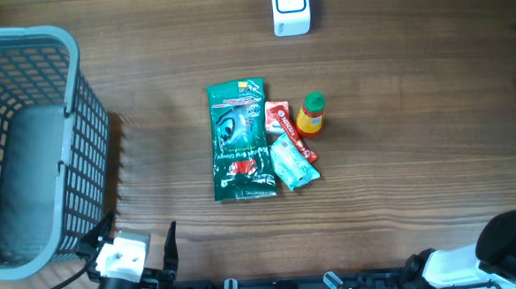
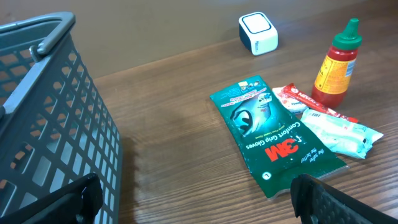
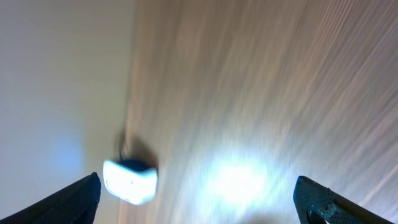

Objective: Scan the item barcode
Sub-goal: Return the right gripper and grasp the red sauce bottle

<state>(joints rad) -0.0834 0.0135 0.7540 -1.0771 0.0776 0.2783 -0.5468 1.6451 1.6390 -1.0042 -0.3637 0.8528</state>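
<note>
While nothing is lifted, the left gripper [image 1: 137,232] hangs open beside the basket [image 1: 22,35], facing the glove packet [image 1: 238,138], sachets [image 1: 293,163] and sauce bottle [image 1: 310,113] clustered centrally on the tabletop [image 1: 400,155]. The scanner [image 1: 290,6] stands at the far edge, likely reachable by both arms; the right gripper [image 3: 199,205], also released, faces it.

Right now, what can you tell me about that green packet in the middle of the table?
The green packet is a flat, glossy plastic pouch printed with a glove picture and 3M Comfort Grip Gloves. It lies face up on the wooden table. A red-and-white sachet and a pale wrapped packet lie against its right side.
</note>
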